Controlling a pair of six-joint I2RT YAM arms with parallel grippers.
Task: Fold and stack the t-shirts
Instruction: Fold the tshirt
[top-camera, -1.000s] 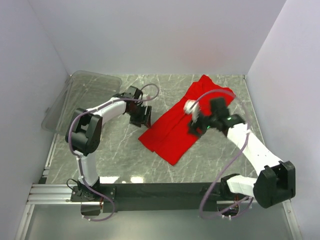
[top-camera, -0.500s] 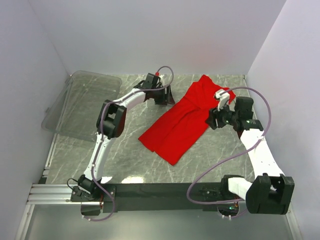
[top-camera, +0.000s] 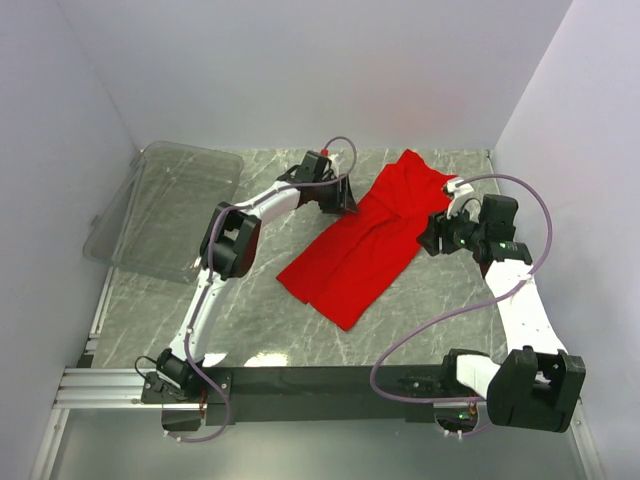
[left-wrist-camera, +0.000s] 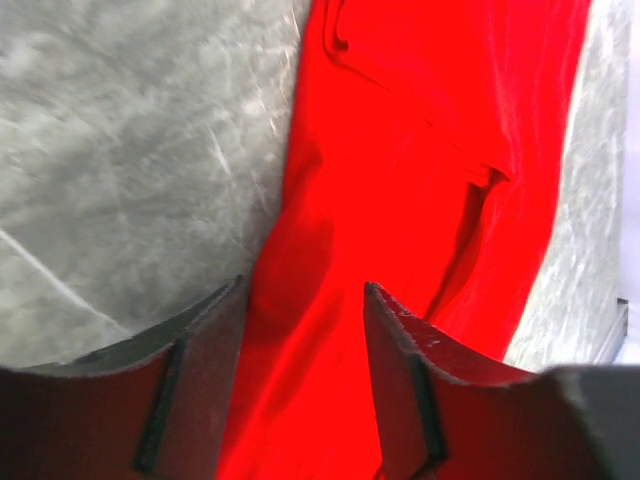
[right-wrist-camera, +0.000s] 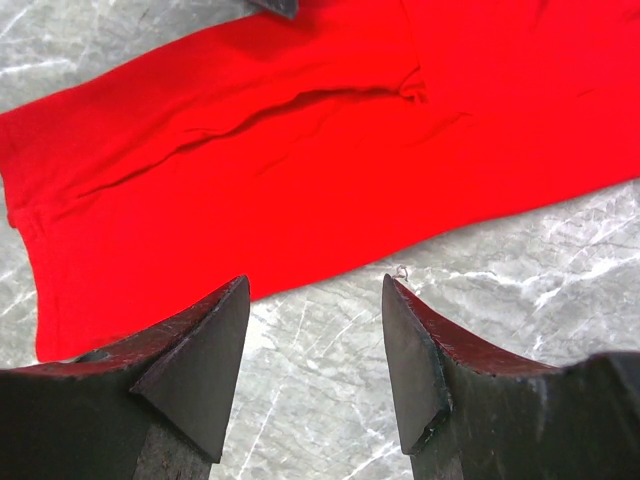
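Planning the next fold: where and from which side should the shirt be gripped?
Likely at its long edges: left gripper from the left edge, right gripper from the right. The shirt lies flat, a long strip, so only edges can be pinched.

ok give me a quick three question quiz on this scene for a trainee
1. True or false: the shirt lies in the bin.
2. The right hand is: A shut on the shirt, B open by the shirt's edge, C out of view.
3. Fill in: in the left wrist view, between the fingers of the left hand shows the ___.
Key: 1 false, it lies on the table; 2 B; 3 shirt.
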